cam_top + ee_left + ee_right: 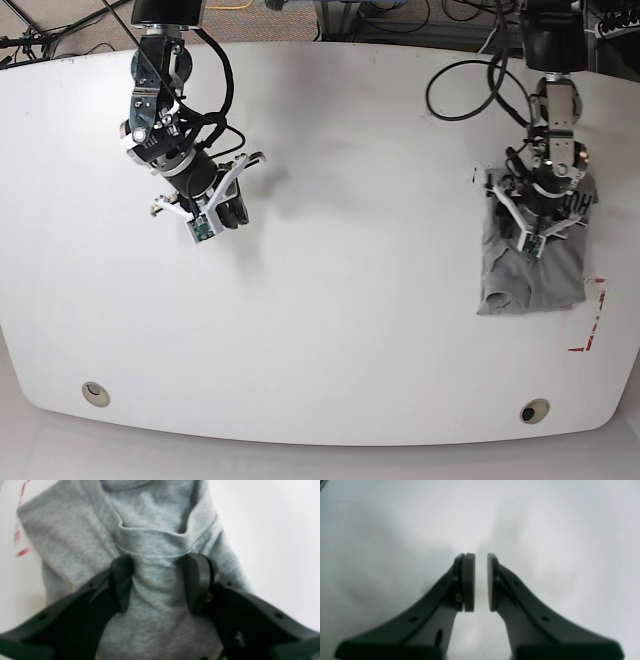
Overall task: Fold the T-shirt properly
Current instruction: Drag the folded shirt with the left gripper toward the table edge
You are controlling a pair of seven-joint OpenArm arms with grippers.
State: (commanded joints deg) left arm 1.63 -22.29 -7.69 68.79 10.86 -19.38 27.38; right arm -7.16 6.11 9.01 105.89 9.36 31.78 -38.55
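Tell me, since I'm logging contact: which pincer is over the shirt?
The left pincer, on the base view's right, straddles the folded T-shirt with its jaws apart. The right pincer hangs above bare table.

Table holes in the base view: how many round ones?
2. One hole sits near the table's front-left edge, the other near the front-right edge. The arms might hide others.

White table [330, 330] under me, broad, rounded corners, matte, evenly lit with soft shadows. Two round holes near its front edge [96, 393] [534, 411]. Red tape marks [592, 320] by my left side. Past the far edge, dark floor with cables [40, 30], one yellow.
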